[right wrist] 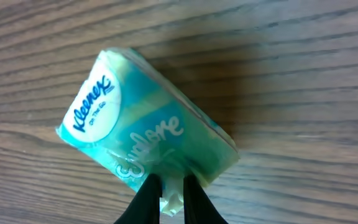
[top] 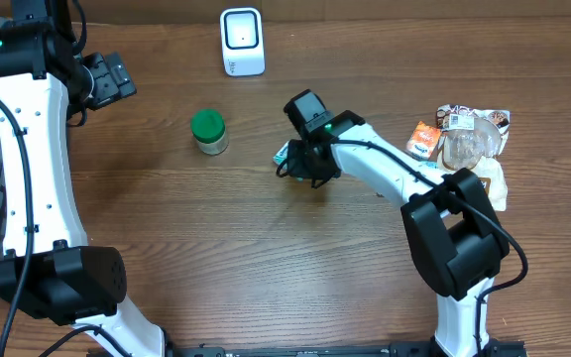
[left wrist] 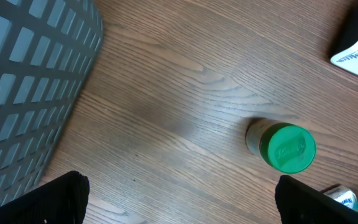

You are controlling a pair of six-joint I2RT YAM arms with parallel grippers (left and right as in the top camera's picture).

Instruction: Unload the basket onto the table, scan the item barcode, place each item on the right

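Note:
A teal Kleenex tissue pack lies on the wooden table, with my right gripper shut on the crimped end of its wrapper. From overhead the tissue pack pokes out left of the right gripper near the table's middle. The white barcode scanner stands at the back edge. My left gripper hangs open above bare table at the far left, its fingers wide apart with nothing between them.
A green-lidded jar stands left of the pack, also seen as the jar in the left wrist view. Several snack packets are heaped at the right. A grey mesh basket sits at the left edge.

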